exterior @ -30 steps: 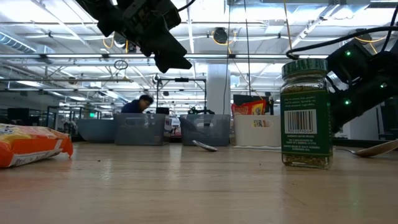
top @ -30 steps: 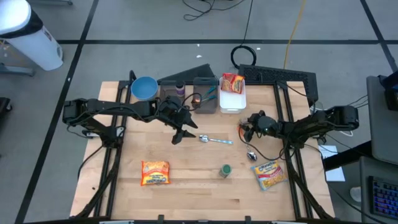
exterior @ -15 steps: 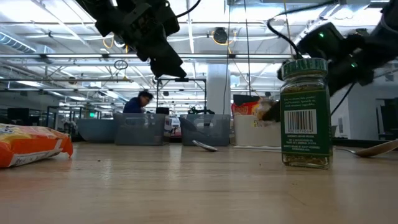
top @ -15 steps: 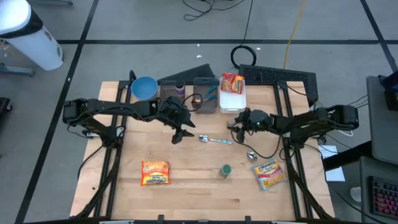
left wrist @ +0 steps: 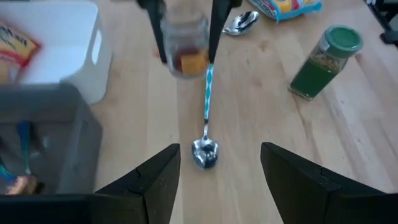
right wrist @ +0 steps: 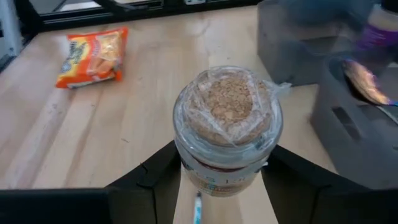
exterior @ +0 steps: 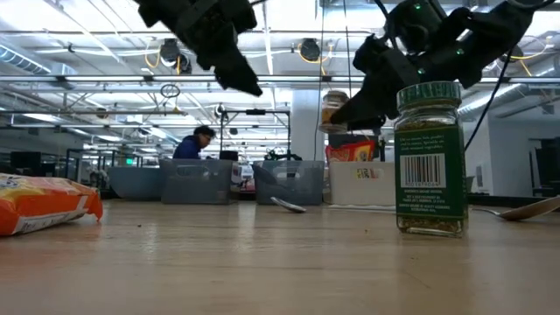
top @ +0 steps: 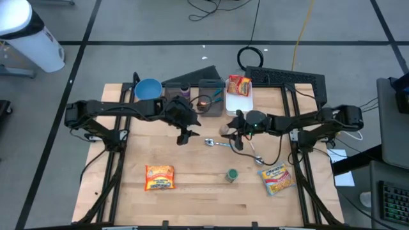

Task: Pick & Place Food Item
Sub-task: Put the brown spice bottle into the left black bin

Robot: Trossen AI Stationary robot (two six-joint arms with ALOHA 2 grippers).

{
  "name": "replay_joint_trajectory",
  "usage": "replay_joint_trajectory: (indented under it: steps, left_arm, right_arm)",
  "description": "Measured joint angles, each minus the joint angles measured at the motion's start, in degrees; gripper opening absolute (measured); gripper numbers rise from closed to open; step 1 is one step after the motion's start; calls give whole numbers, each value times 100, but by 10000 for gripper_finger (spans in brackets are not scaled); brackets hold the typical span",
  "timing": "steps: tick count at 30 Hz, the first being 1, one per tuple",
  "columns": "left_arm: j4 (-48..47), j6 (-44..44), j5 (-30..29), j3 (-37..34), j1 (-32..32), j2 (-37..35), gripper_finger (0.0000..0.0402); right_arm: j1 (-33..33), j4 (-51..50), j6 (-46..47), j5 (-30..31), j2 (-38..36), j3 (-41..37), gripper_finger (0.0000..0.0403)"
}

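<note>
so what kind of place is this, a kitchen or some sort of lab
Most likely a robotics lab or workshop, not a kitchen: a wooden table stands on a taped concrete floor, cables trail behind it, and the low view shows an open hall with strip lights and a person at a workstation.

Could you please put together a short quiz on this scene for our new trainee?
1. True or false: the right end effector holds a jar clear of the table.
2. What lies on the table beneath that jar: (a) a fork, (b) a spoon, (c) a knife?
3. What colour is the lid of the spice bottle?

Key:
1. True.
2. b.
3. Green.
</note>
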Motion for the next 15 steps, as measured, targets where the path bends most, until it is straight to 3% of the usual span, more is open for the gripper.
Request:
replay_joint_trajectory:
  steps: [6, 15]
  left_arm:
    - [-886, 192, 73, 892, 16, 83, 234]
    - [-1812, -82, 865, 1789, 137, 767, 234]
  right_arm:
    - [98, 435, -13, -349, 391, 211, 179]
    - [378, 654, -286, -377, 1011, 661, 179]
